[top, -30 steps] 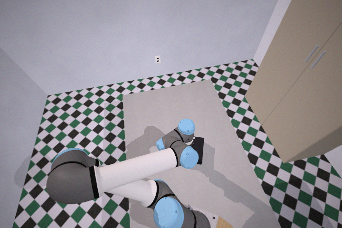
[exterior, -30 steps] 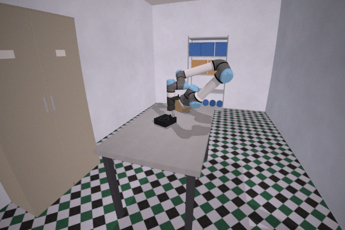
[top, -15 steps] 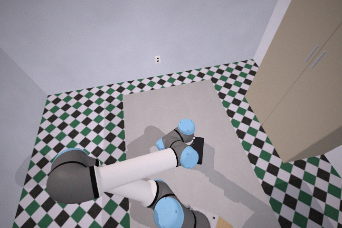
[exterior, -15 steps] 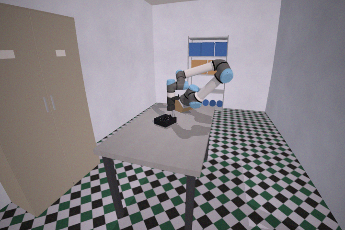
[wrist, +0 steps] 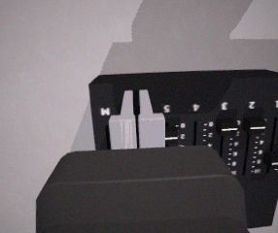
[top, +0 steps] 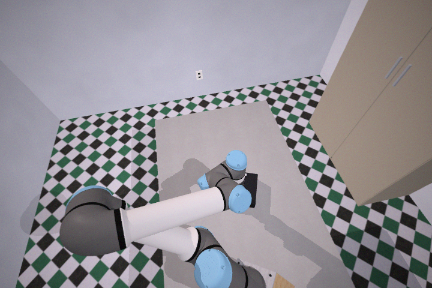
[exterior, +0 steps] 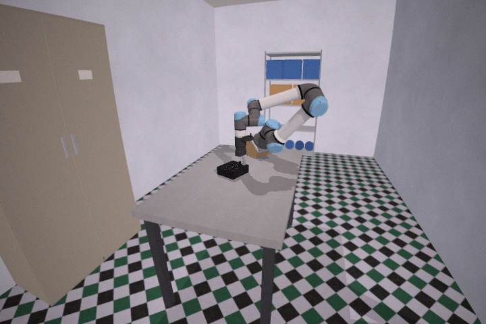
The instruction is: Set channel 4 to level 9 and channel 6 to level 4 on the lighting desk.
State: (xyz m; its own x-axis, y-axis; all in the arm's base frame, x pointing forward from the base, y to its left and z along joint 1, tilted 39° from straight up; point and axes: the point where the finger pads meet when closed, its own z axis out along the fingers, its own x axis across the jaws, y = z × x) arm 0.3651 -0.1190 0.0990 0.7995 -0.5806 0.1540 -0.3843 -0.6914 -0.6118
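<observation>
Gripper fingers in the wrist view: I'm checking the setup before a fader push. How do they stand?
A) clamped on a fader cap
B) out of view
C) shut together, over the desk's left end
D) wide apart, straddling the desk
C: the two pale fingers sit side by side over the left end of the black desk, with nothing between them.
</observation>
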